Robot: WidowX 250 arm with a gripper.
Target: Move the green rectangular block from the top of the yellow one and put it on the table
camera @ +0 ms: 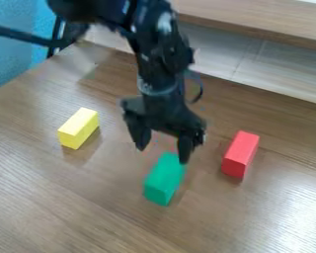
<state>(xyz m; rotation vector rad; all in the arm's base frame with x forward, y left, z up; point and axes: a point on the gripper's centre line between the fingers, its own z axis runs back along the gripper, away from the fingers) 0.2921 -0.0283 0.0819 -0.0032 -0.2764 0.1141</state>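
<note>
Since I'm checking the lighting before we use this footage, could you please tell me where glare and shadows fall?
In the camera view, whitish glare washes over the table at lower right; a soft shadow falls to the lower right of the yellow block, a fainter one right of the green block.

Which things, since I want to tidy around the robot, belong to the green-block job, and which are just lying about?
Part of the job:
- green block, on the table
- yellow block, standing apart from it
- end effector, open

Just lying about:
- red block
</note>
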